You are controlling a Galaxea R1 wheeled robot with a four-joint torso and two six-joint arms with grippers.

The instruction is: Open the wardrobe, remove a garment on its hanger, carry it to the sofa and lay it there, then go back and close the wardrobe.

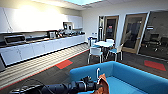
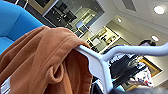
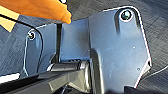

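Orange hooded sweatshirt (image 1: 103, 83) on white hanger (image 1: 98, 72), lower centre of frame, gripped by left gripper (image 1: 96, 86) beside blue sofa (image 1: 132, 80). Right jaws: cannot tell. Advice: lower flat onto seat.

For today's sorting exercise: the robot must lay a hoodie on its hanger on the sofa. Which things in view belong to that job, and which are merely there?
Part of the job:
- orange hoodie
- white hanger
- blue sofa
- left arm

Merely there:
- round white table
- white-and-teal chairs
- kitchen counter
- red carpet tiles
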